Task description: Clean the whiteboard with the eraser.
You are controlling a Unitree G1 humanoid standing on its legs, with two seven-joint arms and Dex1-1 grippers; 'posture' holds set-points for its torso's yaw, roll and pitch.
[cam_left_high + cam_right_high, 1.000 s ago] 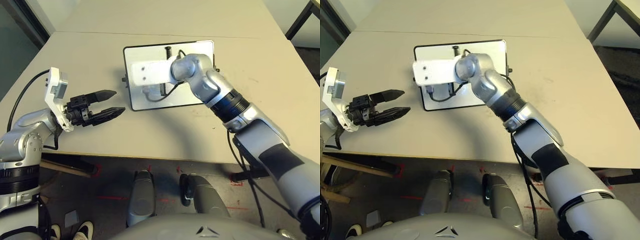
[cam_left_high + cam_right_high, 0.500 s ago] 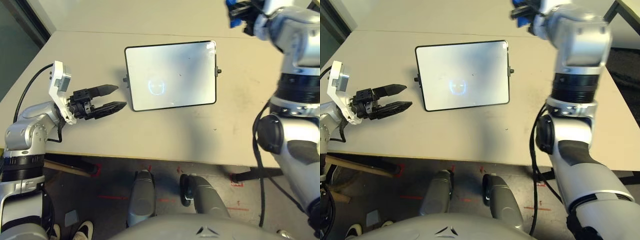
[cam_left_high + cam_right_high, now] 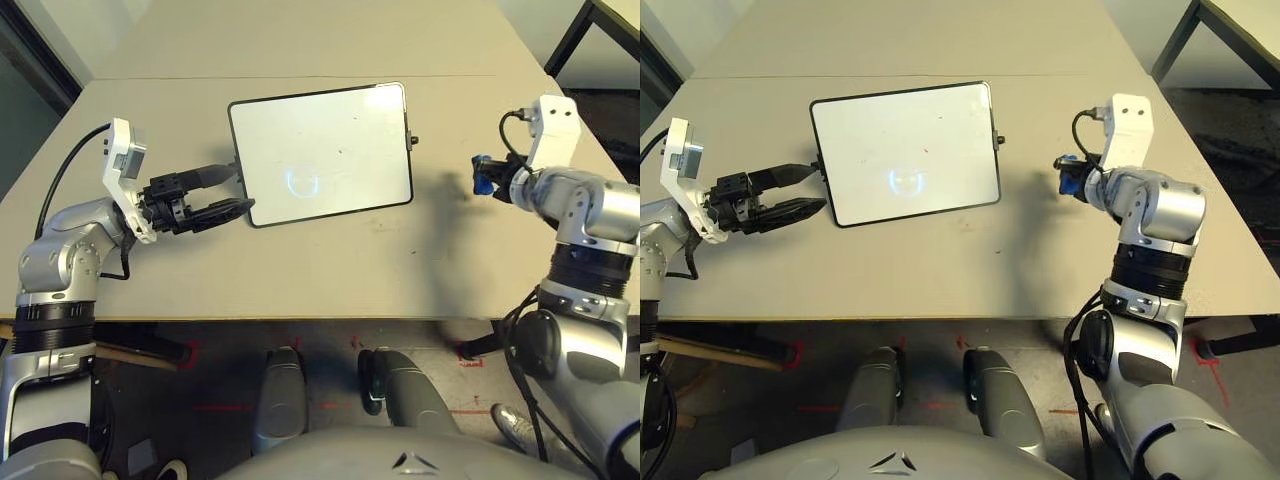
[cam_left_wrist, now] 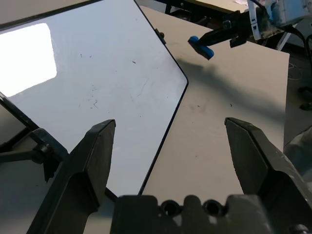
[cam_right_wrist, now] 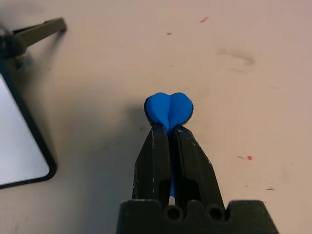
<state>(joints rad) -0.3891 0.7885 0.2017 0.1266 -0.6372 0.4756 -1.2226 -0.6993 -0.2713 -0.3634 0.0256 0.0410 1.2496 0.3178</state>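
Whiteboard (image 3: 320, 153) propped up on its stand on the counter (image 3: 300, 270), upper centre of the head view, faint smudge near its middle. Left gripper (image 3: 222, 193) spread wide at the board's left edge. Right gripper (image 5: 169, 139) pinching the blue eraser (image 5: 168, 108), mid right, well apart from the board. Best set down gently, clear of the board.
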